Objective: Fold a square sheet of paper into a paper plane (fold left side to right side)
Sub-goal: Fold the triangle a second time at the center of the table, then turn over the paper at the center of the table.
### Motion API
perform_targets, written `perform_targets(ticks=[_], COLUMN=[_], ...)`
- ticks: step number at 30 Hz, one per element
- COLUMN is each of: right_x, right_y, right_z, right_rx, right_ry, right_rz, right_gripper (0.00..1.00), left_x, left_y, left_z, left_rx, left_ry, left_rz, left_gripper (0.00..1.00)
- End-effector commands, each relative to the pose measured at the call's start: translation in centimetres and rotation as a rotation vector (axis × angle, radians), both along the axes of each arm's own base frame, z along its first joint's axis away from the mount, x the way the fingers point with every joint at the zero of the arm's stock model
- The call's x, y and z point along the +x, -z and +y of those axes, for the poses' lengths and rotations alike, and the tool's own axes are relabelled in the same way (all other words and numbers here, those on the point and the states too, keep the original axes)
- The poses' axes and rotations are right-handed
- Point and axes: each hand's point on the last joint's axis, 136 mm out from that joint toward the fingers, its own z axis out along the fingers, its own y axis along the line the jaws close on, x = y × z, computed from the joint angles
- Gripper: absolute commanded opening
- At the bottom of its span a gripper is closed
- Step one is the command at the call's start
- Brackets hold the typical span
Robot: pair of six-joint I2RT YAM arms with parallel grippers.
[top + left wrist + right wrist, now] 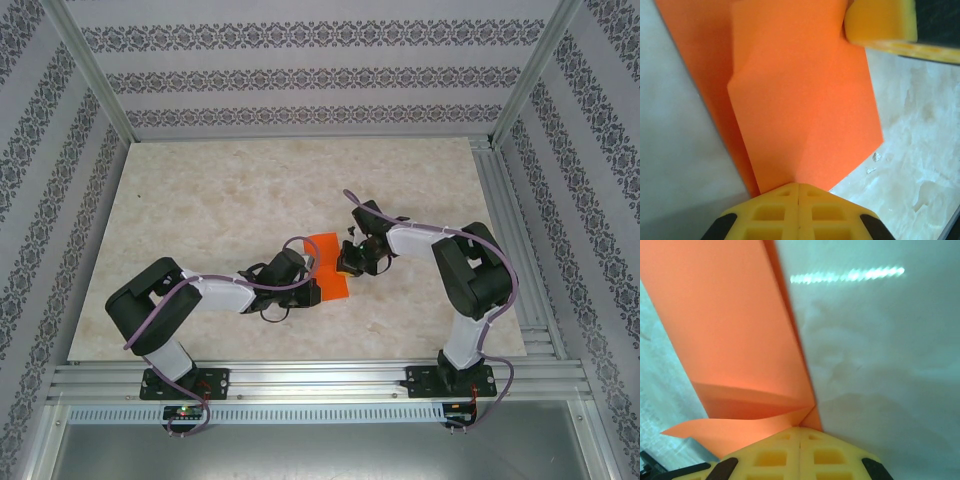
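The square sheet of paper [326,252], bright orange and partly folded, is in the middle of the table between both grippers. My left gripper [314,288] holds its near-left edge, and in the left wrist view the yellow jaws [799,186] are shut on the paper [800,100], which creases upward from the tips. My right gripper [350,265] grips the right side. Its jaws [800,429] are shut on a corner of the paper [730,330], where layers overlap in a fold. A yellow fingertip of the right gripper [880,20] touches the sheet's right edge.
The pale marbled tabletop [250,190] lies all round the paper. Aluminium rails [300,380] run along the near edge and a rail [505,210] down the right side. Patterned walls [300,80] enclose the back and sides.
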Motion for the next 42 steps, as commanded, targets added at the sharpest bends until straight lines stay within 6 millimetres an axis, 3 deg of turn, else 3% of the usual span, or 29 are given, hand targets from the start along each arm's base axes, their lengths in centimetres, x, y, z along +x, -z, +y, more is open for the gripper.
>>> perform_targets(ticks=[1, 14, 18, 21, 27, 32, 37, 42], right_x=[1.9, 1.9, 2.7, 3.1, 2.6, 1.6, 0.2, -0.8], right_y=[1.6, 1.7, -0.1, -2.1, -5.2, -6.3, -6.3, -6.3], right_z=[-2.7, -3.0, -2.9, -3.4, -4.8, -6.1, -6.6, -6.9], right_rx=[-0.133, -0.139, -0.112, -0.111, -0.109, -0.052, 0.032, 0.058], right_ry=[0.033, 0.019, 0.018, 0.015, 0.018, 0.037, 0.054, 0.07], right_rz=[-0.048, -0.053, -0.098, -0.15, -0.233, -0.301, -0.316, -0.323], right_gripper=[0.05, 0.06, 0.09, 0.18, 0.31, 0.4, 0.46, 0.51], left_x=[-2.7, -3.4, -3.2, -2.8, -0.2, 3.3, 6.4, 7.8], left_y=[3.2, 1.8, 0.3, -1.2, -5.3, -7.3, -7.1, -5.5], left_z=[2.9, 4.4, 5.2, 5.4, 3.4, 1.1, -0.5, -1.5], left_rx=[0.122, 0.134, 0.156, 0.145, 0.042, -0.037, -0.041, -0.021], left_ry=[0.005, -0.015, -0.025, -0.034, -0.02, 0.008, 0.029, 0.047], left_rz=[0.099, 0.076, 0.04, 0.008, -0.073, -0.116, -0.119, -0.093], left_gripper=[0.08, 0.15, 0.16, 0.19, 0.33, 0.42, 0.48, 0.5])
